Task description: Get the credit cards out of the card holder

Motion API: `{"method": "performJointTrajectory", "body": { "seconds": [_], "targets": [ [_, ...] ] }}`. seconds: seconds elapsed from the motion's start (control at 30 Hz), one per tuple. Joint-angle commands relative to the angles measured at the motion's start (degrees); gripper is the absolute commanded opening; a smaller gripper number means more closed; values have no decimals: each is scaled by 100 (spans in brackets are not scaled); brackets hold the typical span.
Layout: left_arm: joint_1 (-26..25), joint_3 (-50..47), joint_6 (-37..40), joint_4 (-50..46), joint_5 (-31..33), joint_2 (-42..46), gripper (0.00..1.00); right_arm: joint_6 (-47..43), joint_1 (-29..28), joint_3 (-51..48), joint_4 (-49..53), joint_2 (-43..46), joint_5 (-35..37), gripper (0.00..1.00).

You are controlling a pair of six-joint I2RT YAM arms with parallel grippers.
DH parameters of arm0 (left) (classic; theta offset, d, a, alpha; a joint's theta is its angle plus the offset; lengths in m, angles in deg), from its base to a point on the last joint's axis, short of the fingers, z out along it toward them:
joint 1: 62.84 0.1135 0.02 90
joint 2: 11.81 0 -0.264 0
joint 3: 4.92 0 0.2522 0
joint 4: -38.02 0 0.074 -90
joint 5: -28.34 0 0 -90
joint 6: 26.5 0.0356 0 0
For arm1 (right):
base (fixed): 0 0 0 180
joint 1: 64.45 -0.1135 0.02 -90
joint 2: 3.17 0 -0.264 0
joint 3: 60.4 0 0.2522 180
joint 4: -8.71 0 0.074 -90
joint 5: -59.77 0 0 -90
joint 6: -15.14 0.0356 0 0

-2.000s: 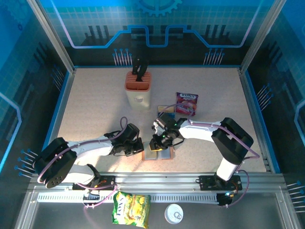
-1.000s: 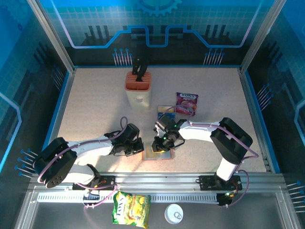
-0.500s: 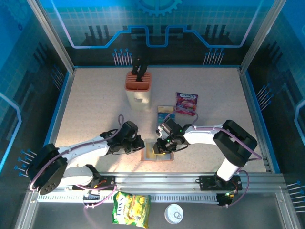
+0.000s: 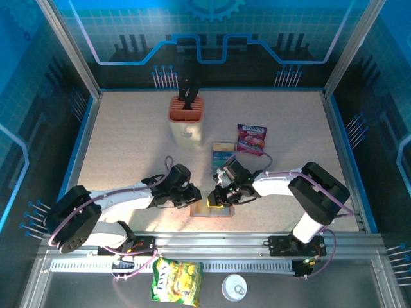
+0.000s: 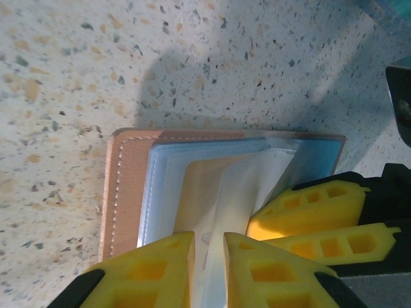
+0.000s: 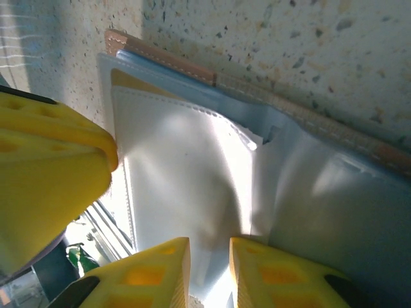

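The card holder (image 4: 221, 210) lies open on the table (image 4: 128, 141), lower centre, brown-edged with grey-blue pockets, long axis left-right. The right fingers (image 6: 148, 269) are parted at its clear pocket; the left fingers (image 5: 154, 266) sit nearly together, grip unclear.

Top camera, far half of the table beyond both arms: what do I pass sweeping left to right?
knife block → flat teal card lying loose on the table → purple snack packet
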Motion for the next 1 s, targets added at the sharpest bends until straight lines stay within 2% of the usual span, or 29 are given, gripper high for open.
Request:
{"method": "performJointTrajectory", "body": {
  "seconds": [0.0, 0.3, 0.5, 0.63, 0.97],
  "targets": [
    [-39, 11, -117, 272, -122, -121, 20, 185, 70, -222, -216, -7, -96, 23],
    [-66, -96, -193, 436, -105, -211, 25, 247, 132, -329, -341, 24, -194, 23],
    [-87, -68, -195, 519, -114, -157, 15, 280, 133, -346, -367, 139, -214, 23],
    [-99, -44, -216, 543, -105, -99, 14, 269, 125, -259, -176, 346, -214, 23],
    [-240, 398, -121, 175, -70, -6, 18, -251, 160, 236, 1373, 1400, 479, 25]
  ]
}}
